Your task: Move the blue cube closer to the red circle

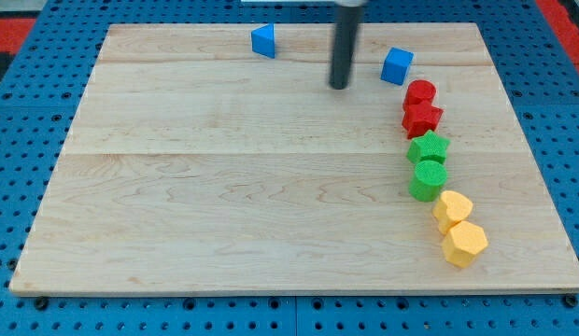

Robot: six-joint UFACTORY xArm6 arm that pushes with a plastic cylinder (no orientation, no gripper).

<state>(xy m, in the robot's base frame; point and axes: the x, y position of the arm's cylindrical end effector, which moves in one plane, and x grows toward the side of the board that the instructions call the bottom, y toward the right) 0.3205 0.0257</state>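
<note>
The blue cube (397,65) already sits just beside the red circle (420,92) near the tabletop's (224,205) far-right edge, so little closing remains, while the tool, a jawless rod with its tip (340,87) left of the cube, has open board behind it.

A pale wooden desk (224,187) rests on blue pegboard (19,168). A blue triangular block (263,41) sits near the view's top. Down the view's right run a red star block (422,119), green star block (429,147), green round block (429,180), yellow heart block and yellow hexagonal block (452,210) (466,244).
</note>
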